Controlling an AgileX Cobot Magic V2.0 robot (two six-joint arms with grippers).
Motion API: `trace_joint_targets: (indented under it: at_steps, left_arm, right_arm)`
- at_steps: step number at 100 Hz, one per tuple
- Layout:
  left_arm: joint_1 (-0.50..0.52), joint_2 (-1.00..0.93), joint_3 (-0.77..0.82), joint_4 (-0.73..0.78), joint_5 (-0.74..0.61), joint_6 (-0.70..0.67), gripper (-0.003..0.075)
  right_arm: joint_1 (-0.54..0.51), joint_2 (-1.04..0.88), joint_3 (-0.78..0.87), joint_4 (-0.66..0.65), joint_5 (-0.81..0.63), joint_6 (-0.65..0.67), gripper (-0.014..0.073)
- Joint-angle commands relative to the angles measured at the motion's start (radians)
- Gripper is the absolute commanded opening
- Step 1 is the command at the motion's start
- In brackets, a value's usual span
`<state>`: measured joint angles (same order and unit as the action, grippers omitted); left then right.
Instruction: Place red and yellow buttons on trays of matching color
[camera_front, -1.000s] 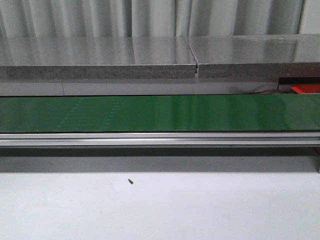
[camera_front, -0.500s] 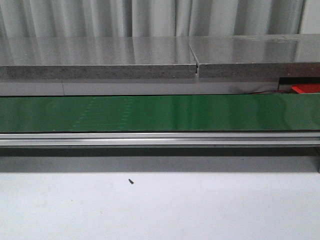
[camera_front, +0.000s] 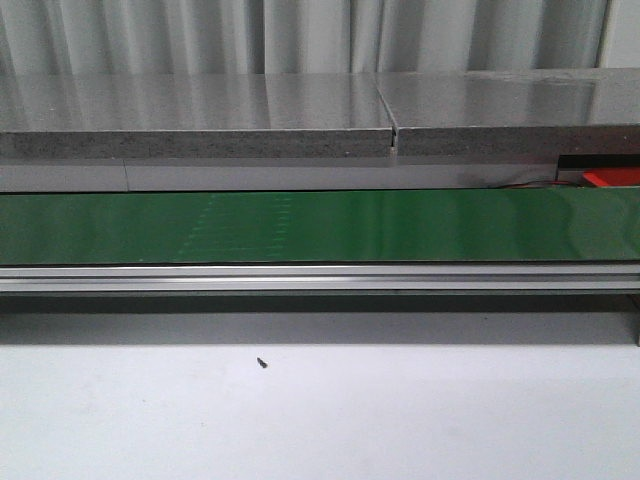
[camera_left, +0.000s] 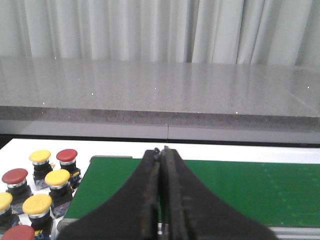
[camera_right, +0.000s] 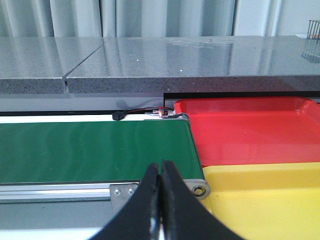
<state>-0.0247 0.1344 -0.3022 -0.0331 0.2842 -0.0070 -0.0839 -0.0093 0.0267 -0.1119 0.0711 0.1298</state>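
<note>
Green conveyor belt runs bare across my front, its aluminium rail along the near edge and white worktop before it; my left hand hangs pressed shut on nothing over the belt's left end, red and yellow buttons clustered just beside that end; my right hand is likewise closed and empty, the red tray and yellow tray butting against the belt's right end.
</note>
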Motion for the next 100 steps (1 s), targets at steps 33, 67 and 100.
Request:
trace_joint_targets:
  at_steps: [33,67,100]
  left_arm:
    - [0.002,0.311,-0.132,-0.011,-0.007,-0.010,0.0073]
    - [0.007,0.419,-0.158,-0.009,-0.029,-0.010,0.0428]
    - [0.011,0.628,-0.337,-0.009,0.153,-0.154,0.0403]
  right_arm:
    - [0.002,-0.022,-0.013,-0.010,-0.079,0.001,-0.0067]
    - [0.002,-0.022,-0.013,-0.010,-0.079,0.001,-0.0067]
    - [0.002,-0.022,-0.013,-0.010,-0.079,0.001,-0.0067]
